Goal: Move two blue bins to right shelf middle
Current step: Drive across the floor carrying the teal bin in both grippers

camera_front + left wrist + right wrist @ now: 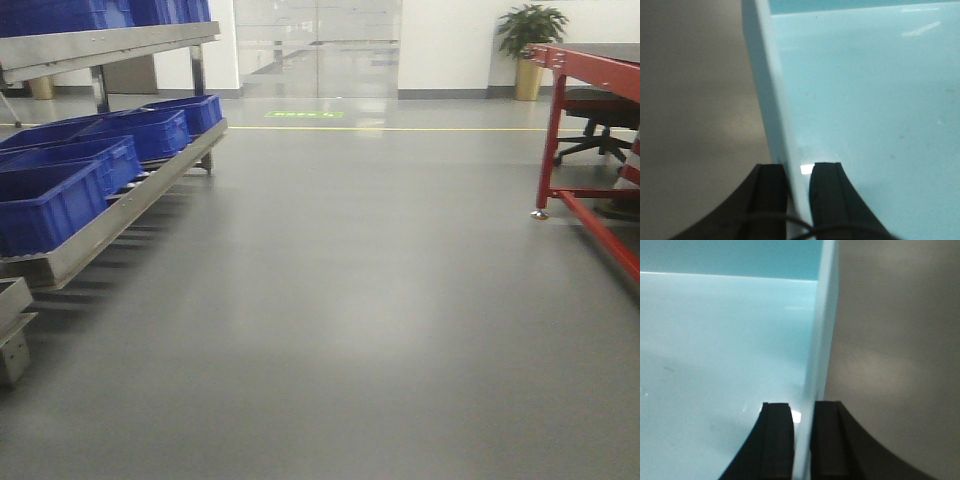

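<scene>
While the front camera looks over grey floor (350, 300), the left gripper (799, 172) is clamped on a wall of the blue bin (865, 100), one finger inside, one outside. The right gripper (802, 410) pinches a bin wall (817, 340) likewise, floor beyond it. Spare bins (100, 165) sit on the low rack (120, 215) at left; a red table (590, 60) stands right

Fwd cam low; wrist cams close-up.

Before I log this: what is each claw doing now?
Left claw: closed on the blue bin wall.
Right claw: closed on the blue bin wall.
</scene>
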`<act>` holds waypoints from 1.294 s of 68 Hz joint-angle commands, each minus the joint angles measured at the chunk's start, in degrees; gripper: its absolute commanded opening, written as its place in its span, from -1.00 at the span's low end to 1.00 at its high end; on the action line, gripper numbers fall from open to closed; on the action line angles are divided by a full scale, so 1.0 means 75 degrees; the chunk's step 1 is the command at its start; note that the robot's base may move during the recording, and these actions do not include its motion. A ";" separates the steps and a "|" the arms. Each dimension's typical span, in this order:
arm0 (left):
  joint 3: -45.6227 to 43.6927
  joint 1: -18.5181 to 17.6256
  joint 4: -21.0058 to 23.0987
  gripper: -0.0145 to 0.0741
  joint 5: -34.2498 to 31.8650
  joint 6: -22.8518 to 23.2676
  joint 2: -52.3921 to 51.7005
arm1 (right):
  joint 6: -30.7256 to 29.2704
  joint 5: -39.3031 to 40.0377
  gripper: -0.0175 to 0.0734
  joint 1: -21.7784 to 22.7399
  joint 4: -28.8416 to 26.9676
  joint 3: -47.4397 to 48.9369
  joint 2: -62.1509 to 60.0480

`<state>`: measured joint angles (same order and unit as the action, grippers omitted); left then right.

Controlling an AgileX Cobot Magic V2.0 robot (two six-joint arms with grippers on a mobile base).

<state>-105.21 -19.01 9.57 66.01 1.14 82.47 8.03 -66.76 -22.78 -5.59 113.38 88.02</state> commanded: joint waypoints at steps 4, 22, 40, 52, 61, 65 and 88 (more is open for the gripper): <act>-0.0094 0.0006 0.0231 -0.92 -0.0195 -0.0153 -0.0079 | -0.0158 0.0384 -0.95 0.0024 -0.0075 0.0098 -0.0077; -0.0094 0.0006 0.0231 -0.92 -0.0195 -0.0153 -0.0079 | -0.0158 0.0384 -0.95 0.0024 -0.0075 0.0098 -0.0077; -0.0094 0.0006 0.0231 -0.92 -0.0195 -0.0153 -0.0079 | -0.0158 0.0384 -0.95 0.0024 -0.0075 0.0098 -0.0077; -0.0094 0.0006 0.0231 -0.92 -0.0195 -0.0153 -0.0079 | -0.0158 0.0384 -0.95 0.0024 -0.0075 0.0098 -0.0077; -0.0094 0.0006 0.0231 -0.92 -0.0195 -0.0153 -0.0079 | -0.0158 0.0384 -0.95 0.0024 -0.0075 0.0098 -0.0077; -0.0094 0.0006 0.0231 -0.92 -0.0195 -0.0153 -0.0079 | -0.0158 0.0384 -0.95 0.0024 -0.0075 0.0098 -0.0077; -0.0094 0.0006 0.0231 -0.92 -0.0195 -0.0153 -0.0079 | -0.0158 0.0384 -0.95 0.0024 -0.0075 0.0098 -0.0077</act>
<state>-105.21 -19.01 9.57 66.01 1.14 82.58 8.03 -66.76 -22.78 -5.59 113.38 88.02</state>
